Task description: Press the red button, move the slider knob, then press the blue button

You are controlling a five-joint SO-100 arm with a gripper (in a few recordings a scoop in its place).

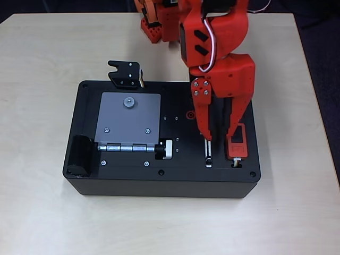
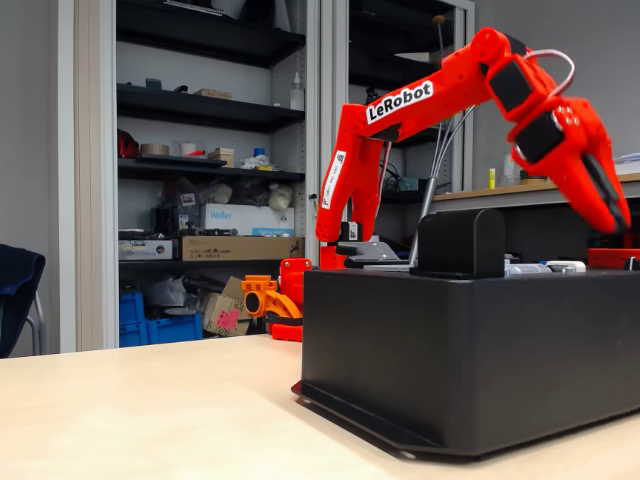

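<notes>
Black box (image 2: 470, 350) foremost; hand (image 1: 222, 139) over slider knob (image 1: 209, 160).

Pale wood table (image 2: 120, 410) sitting under even indoor light. Dark shelves (image 2: 200, 105) standing behind, holding boxes and clutter. Blue crates (image 2: 160, 325) resting low. Dark chair (image 2: 15, 290) showing at left edge.

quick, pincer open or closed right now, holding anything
pincer: nearly closed, holding nothing, one finger down at the slider slot on the black box.
</notes>
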